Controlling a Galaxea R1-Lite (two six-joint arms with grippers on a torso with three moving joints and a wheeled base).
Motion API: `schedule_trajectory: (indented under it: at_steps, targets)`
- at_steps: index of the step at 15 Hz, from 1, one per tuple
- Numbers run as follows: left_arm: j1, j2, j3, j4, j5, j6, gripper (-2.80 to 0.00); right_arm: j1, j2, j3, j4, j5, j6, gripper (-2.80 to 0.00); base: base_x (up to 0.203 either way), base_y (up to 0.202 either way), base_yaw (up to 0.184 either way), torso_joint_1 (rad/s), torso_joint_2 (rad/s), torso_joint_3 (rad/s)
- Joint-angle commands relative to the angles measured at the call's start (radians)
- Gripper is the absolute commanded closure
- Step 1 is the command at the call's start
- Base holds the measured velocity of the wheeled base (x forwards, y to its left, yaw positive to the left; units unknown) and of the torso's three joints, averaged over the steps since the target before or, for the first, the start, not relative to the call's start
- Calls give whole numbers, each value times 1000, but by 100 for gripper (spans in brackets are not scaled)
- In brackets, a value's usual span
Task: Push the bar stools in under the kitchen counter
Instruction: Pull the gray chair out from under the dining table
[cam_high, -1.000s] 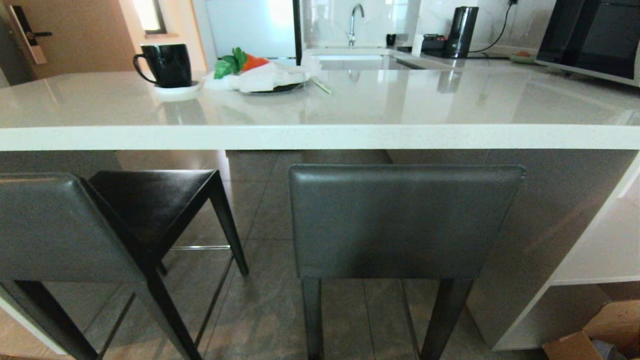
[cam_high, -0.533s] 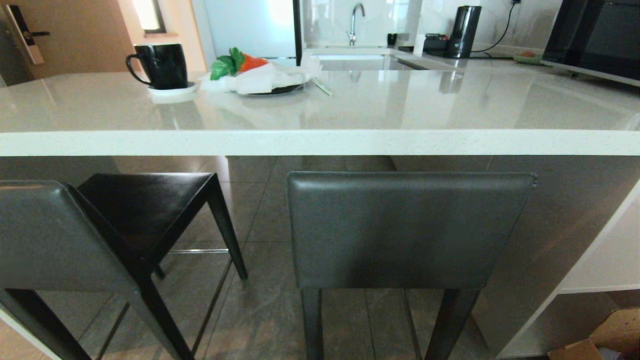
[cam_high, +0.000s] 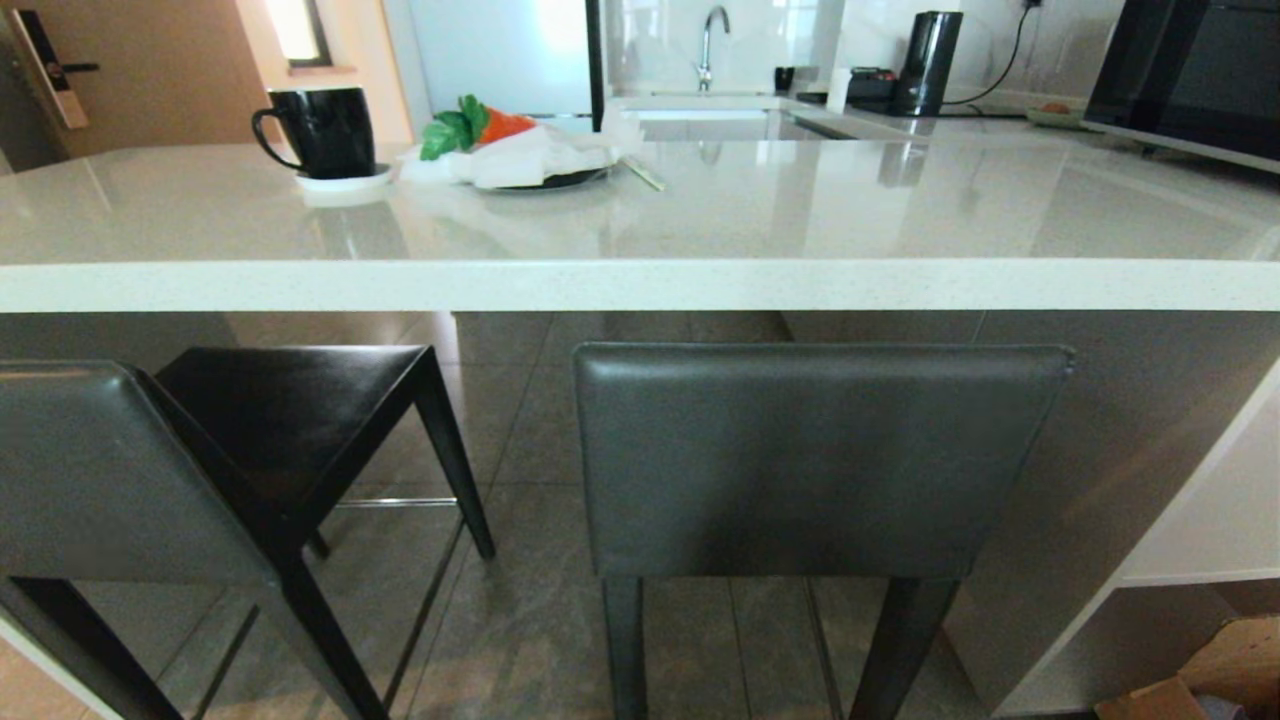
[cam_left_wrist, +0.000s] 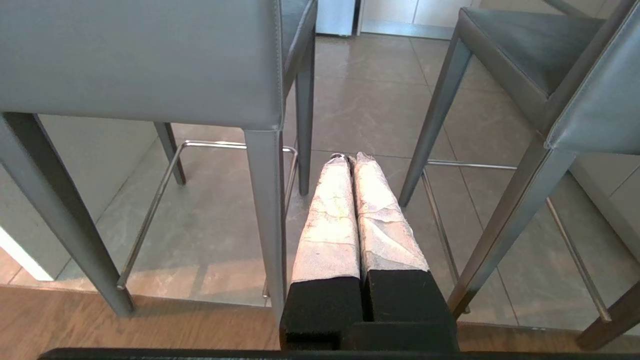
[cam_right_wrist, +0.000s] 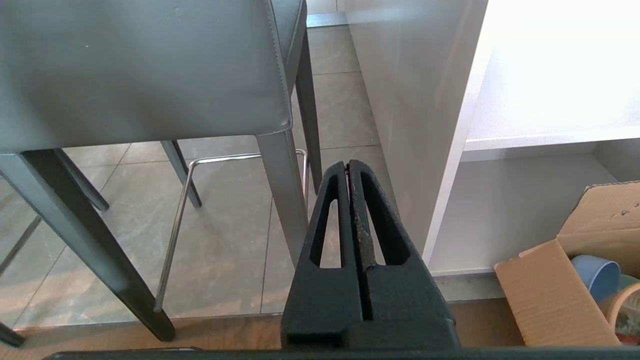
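Under the kitchen counter (cam_high: 640, 285) neither of the bar stools is yet tucked — the right stool (cam_high: 820, 460) is squared to the edge, the left stool (cam_high: 130, 470) is squared to it too. Left gripper (cam_left_wrist: 350, 159) and right gripper (cam_right_wrist: 348, 165) are pressed closed, empty — pushing is judged left undone.

On the grey tiled floor (cam_high: 520, 620), two bar stools (cam_high: 820, 460) are stood just before the kitchen counter (cam_high: 640, 285).
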Motion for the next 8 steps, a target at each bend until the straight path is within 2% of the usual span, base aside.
schedule_trajectory:
  at_steps: [1,8]
  targets:
    - [0,1,3,0,-1,-1,0,0,1,0,0,0,1,0,0,0,0,0,0,0]
    - [0,1,3,0,1,-1,0,0,1,0,0,0,1,0,0,0,0,0,0,0]
